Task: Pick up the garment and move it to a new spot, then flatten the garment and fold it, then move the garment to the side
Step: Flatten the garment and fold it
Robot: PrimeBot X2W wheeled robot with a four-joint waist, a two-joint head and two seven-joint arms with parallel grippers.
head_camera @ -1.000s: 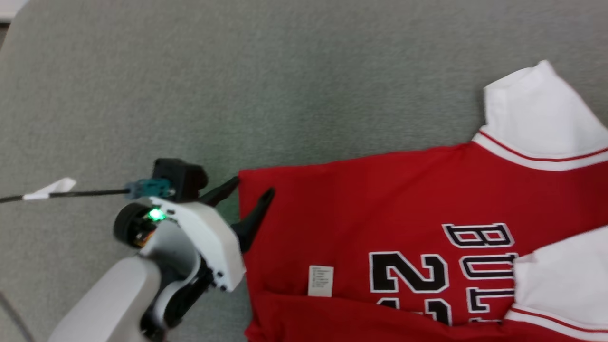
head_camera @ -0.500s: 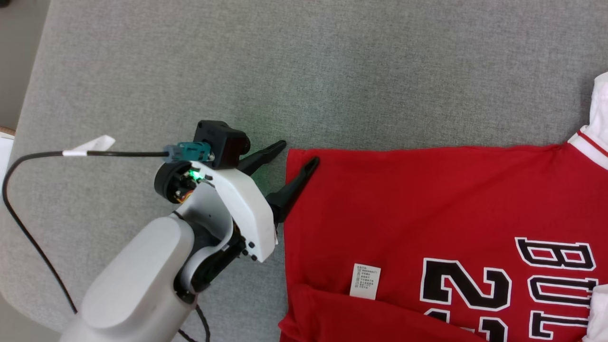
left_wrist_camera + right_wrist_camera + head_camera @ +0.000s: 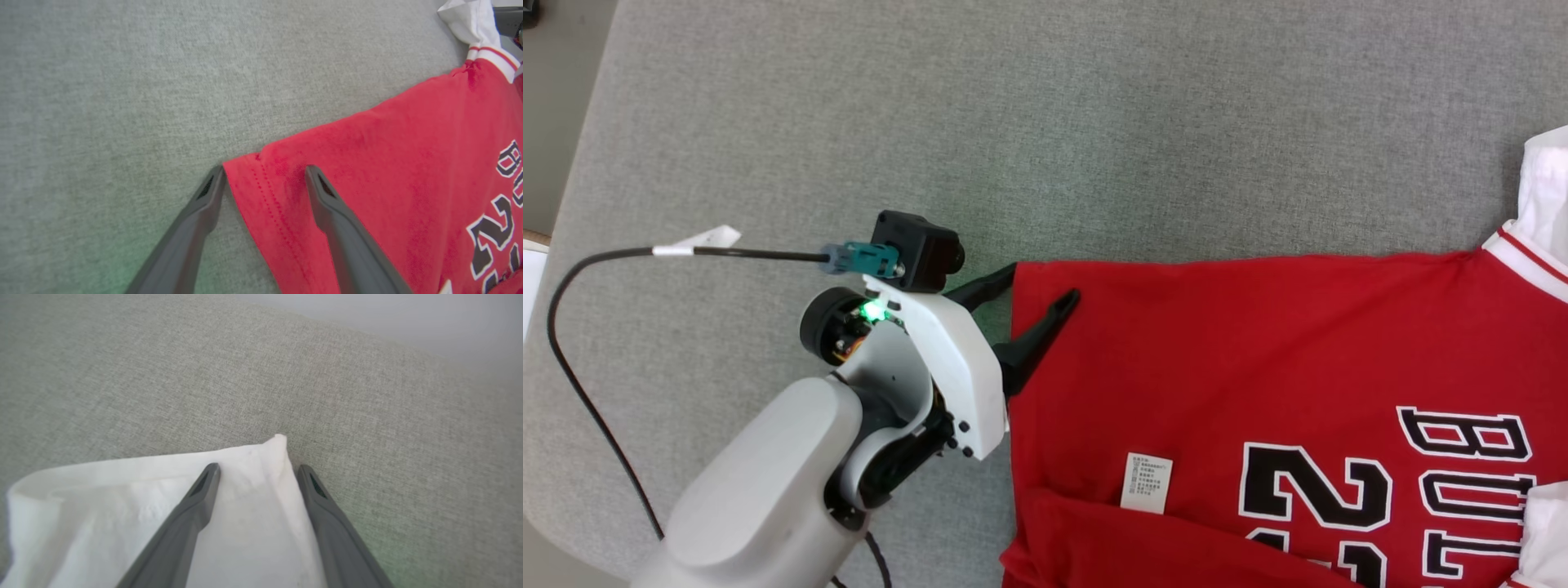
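Note:
The garment (image 3: 1258, 343) is a red jersey with white sleeves and black lettering, lying flat on the grey surface. My left gripper (image 3: 1044, 282) is open at its far hem corner. One finger rests on the red cloth and the other on the grey surface just outside the edge. In the left wrist view that red garment corner (image 3: 261, 179) lies between the open left gripper (image 3: 265, 169) fingers. In the right wrist view my right gripper (image 3: 258, 468) is open astride the corner of a white sleeve (image 3: 122, 490).
The grey fabric-covered table (image 3: 1094, 122) has wide free room beyond and left of the garment. Its left edge (image 3: 572, 204) drops to the floor. A black cable (image 3: 572, 392) loops from my left wrist. A white care label (image 3: 1146, 482) lies on the jersey.
The head camera has shifted, so the jersey now sits further right in the picture. My left gripper stays open astride the hem corner, and has edged slightly closer to it.

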